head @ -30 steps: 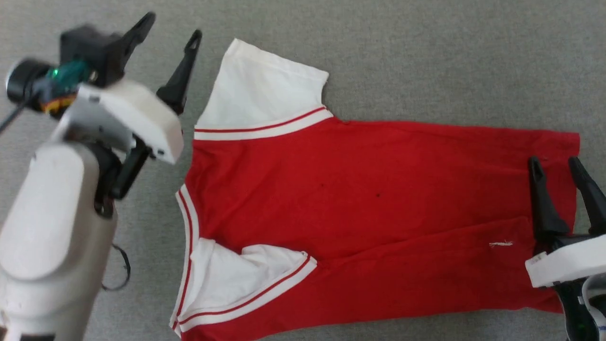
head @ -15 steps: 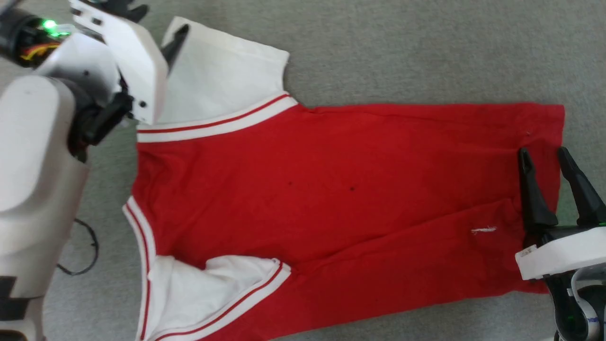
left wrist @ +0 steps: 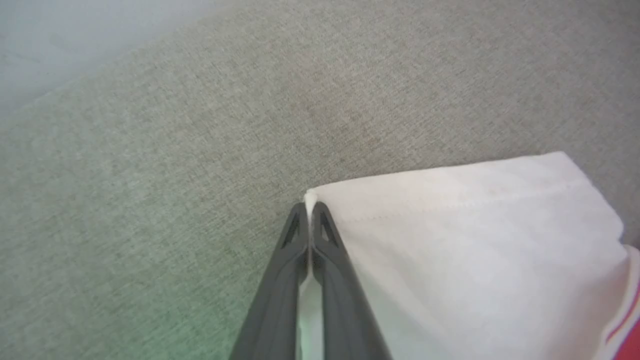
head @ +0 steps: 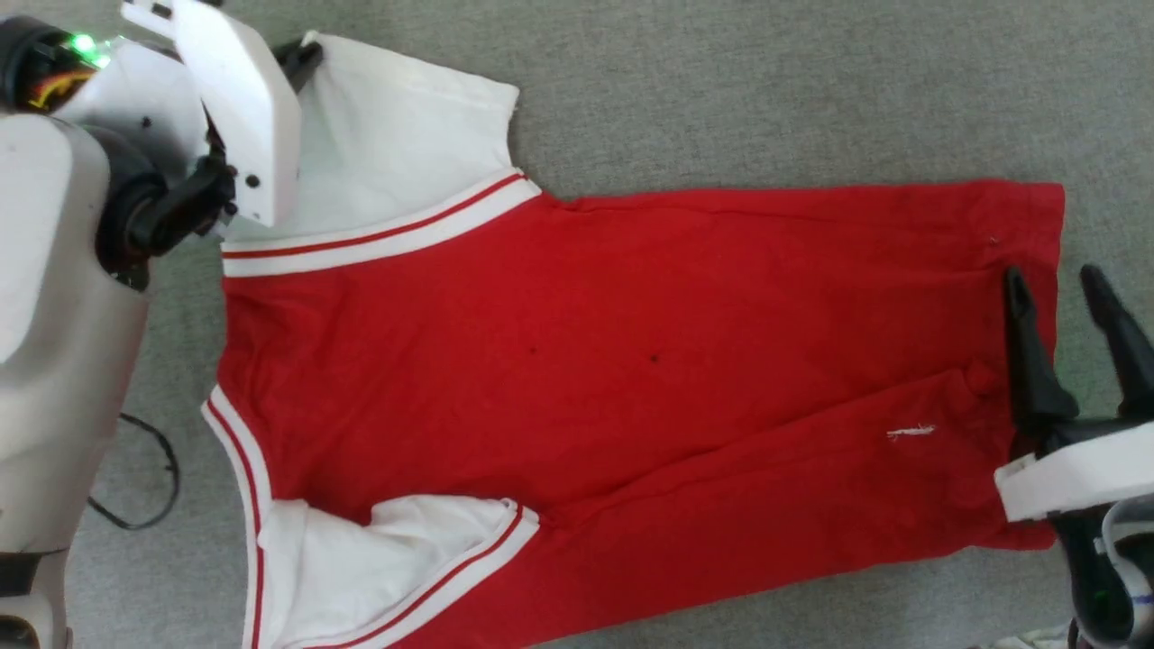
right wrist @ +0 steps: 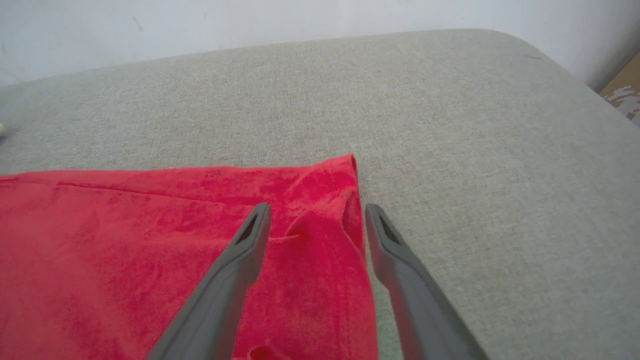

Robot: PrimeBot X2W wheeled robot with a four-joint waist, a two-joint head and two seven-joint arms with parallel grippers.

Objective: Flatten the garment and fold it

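The garment (head: 613, 361), red with white sleeves and striped trim, lies spread on the grey surface with its collar to the left and hem to the right. My left gripper (left wrist: 311, 205) is shut on the corner of the far white sleeve (left wrist: 470, 260); in the head view its fingers (head: 302, 56) sit at that sleeve's top-left corner. The near sleeve (head: 379, 568) is rumpled and partly tucked in. My right gripper (right wrist: 316, 220) stands open over the hem edge (right wrist: 350, 210), one finger above the red cloth, the other above the grey surface; in the head view it is at the right (head: 1059, 288).
The grey fabric surface (head: 766, 90) extends beyond the garment on all sides. Its rounded far edge meets a pale wall (right wrist: 300, 20). A thin dark cable (head: 149, 478) loops beside my left arm at the lower left.
My left gripper moved onto the far sleeve's corner and shut on it. The head camera shifted, sliding the picture left. The right gripper stayed open over the hem.
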